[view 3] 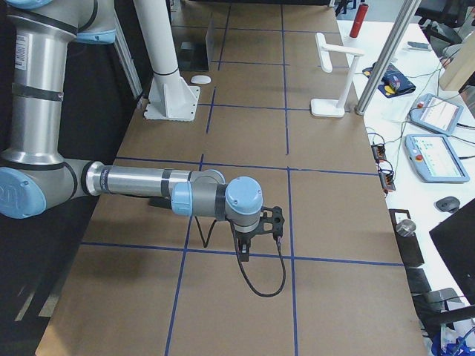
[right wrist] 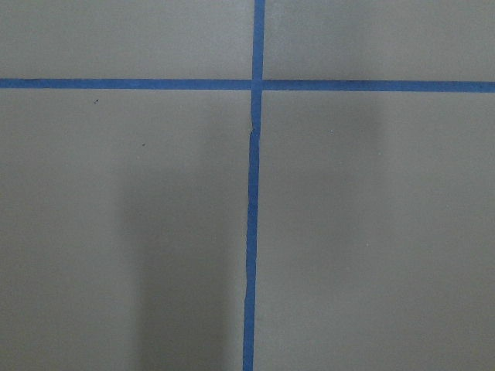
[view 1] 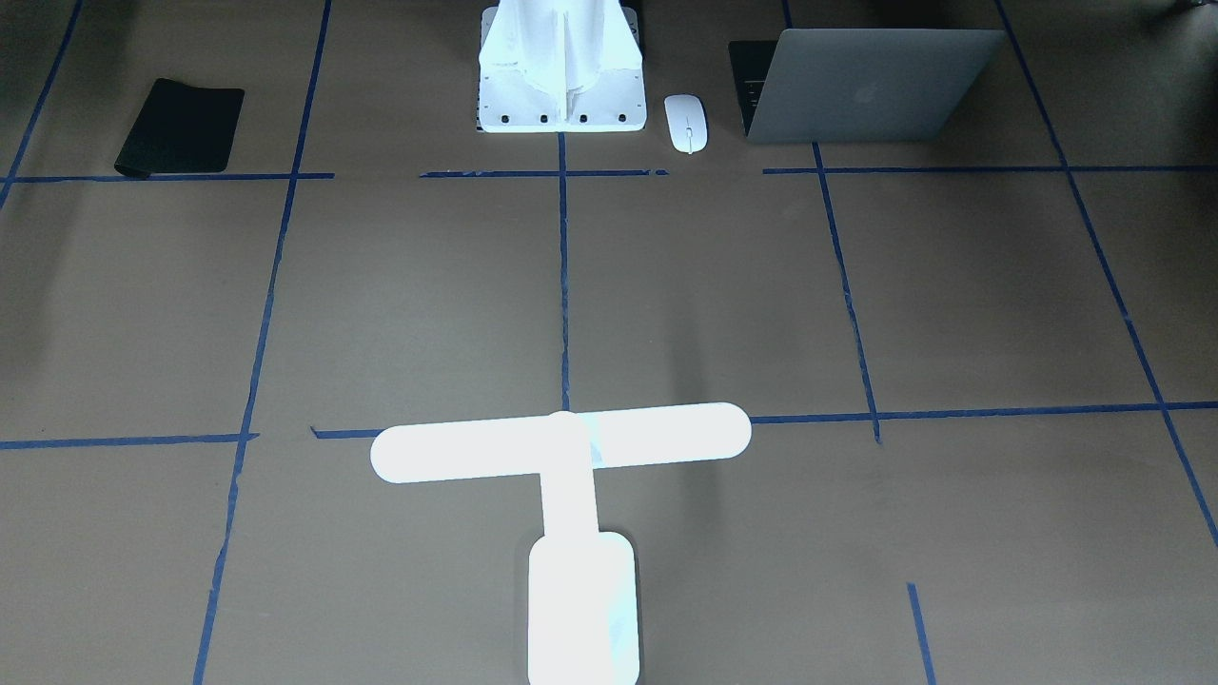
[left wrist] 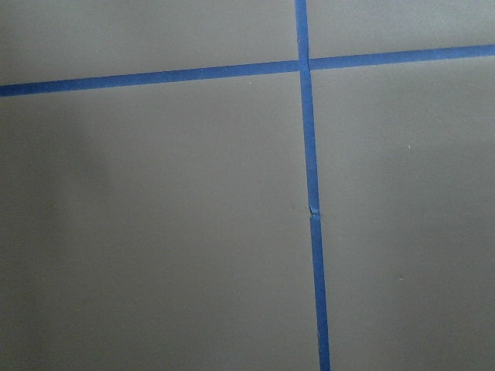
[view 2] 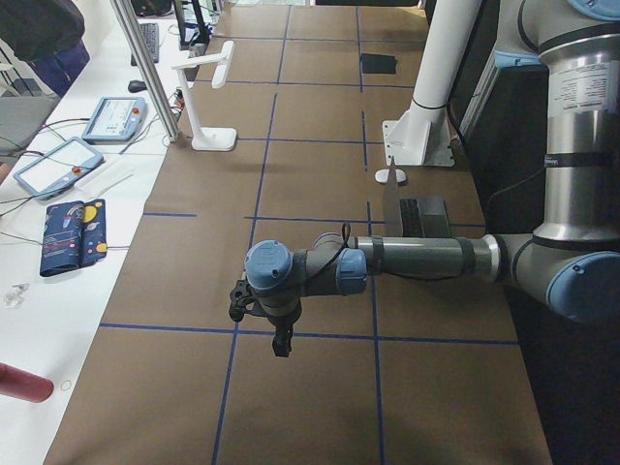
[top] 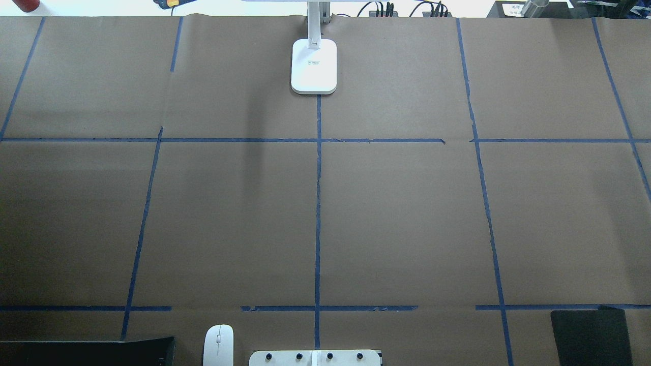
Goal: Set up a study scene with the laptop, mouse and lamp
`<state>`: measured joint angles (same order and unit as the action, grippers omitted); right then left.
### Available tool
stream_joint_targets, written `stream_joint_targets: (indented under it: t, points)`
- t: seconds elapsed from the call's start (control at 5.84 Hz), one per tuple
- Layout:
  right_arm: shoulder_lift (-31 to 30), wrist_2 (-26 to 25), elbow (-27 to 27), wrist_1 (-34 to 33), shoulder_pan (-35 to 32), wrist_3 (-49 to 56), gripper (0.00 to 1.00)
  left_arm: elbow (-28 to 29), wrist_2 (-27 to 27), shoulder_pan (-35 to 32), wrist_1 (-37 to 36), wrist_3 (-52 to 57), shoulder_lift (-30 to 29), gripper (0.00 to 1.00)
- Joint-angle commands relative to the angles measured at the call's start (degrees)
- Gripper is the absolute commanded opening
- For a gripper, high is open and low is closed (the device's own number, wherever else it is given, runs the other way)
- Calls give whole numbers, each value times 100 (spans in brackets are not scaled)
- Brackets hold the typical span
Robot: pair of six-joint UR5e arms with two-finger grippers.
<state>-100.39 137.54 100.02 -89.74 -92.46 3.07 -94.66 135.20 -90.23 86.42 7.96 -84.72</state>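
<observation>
**tapegrid_tom:** Running left to right from the robot's side. The left hand [view 2: 273, 331] hangs over the left end of the bench [top: 407, 229], above a crossing of blue tape [left wrist: 308, 66]. Only the side camera catches it, so there's no telling how wide its fingers are set. Next comes the laptop [view 1: 871, 86], sitting at the robot's edge of the bench with the lid part-way up and the logo side facing away from the robot. The mouse [view 1: 685, 122] lies flat just to its right, apart from it, and near the white pedestal [view 1: 561, 90].

**lab_lurker:** And the lamp, where's that one?

**tapegrid_tom:** The lamp [top: 314, 66] stands upright at the far edge, mid-bench, with its base on the end of the centre tape line. It's well apart from the laptop and the mouse. Further right, a black mat [top: 590, 335] lies flat at the robot's edge. Last, the right hand [view 3: 251, 245] hangs over the right end, above another tape crossing. Same story there: it only shows from the side, so can't tell whether it's spread wide or pinched narrow.
</observation>
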Motion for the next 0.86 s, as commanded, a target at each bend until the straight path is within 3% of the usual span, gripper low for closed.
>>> stream_joint_targets:
  t: [0.0,0.69]
  points:
    - [2,10,9,0,0,1,100,0,-2,-4,6,4,8,100]
    - [28,28,167,9,0,-8,100,-9,6,-4,6,-13,-1,100]
